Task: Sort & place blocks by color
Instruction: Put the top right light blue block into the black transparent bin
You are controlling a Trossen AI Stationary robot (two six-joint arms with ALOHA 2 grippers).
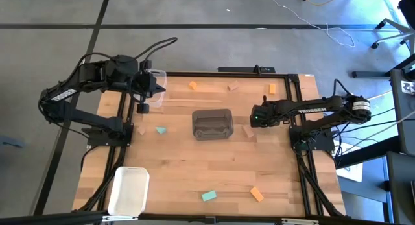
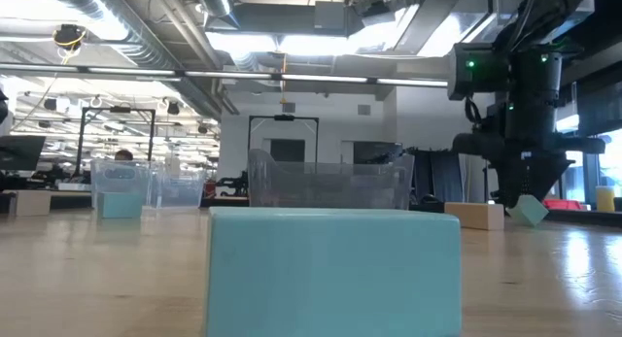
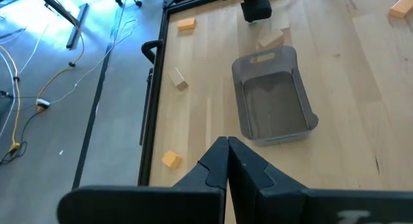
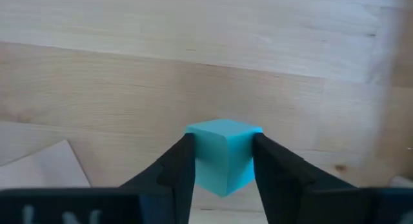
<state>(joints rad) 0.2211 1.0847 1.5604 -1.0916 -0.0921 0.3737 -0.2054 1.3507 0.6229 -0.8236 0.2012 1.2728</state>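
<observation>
My right gripper (image 4: pixel 222 146) is shut on a teal block (image 4: pixel 222 156), just right of the dark grey bin (image 1: pixel 212 124) at the table's middle. It shows in the low view as my right gripper (image 2: pixel 525 196), low over the table. A tan block (image 4: pixel 45 164) lies flat on the wood beside it. More blocks lie scattered: two orange ones (image 1: pixel 192 85) (image 1: pixel 272 89) and a tan one (image 1: pixel 233 87) at the far side, teal (image 1: pixel 161 130) and tan (image 1: pixel 141 130) at the left, teal (image 1: pixel 209 196) and orange (image 1: pixel 257 194) near the front. My left gripper (image 3: pixel 227 153) is shut, raised at the far left. My right gripper pinches the teal block by two opposite faces (image 4: pixel 199 153) between its two fingers, coming steeply from above. The block sits tilted in the hold (image 2: pixel 530 212), one corner down, close above the table; whether that corner touches the wood I cannot tell.
A clear bin (image 1: pixel 155 82) stands at the far left under my left arm and a white bin (image 1: pixel 128 189) at the near left corner. The black frame rails (image 1: pixel 295 102) run along the table's sides. Bare wood lies between the grey bin and the front edge.
</observation>
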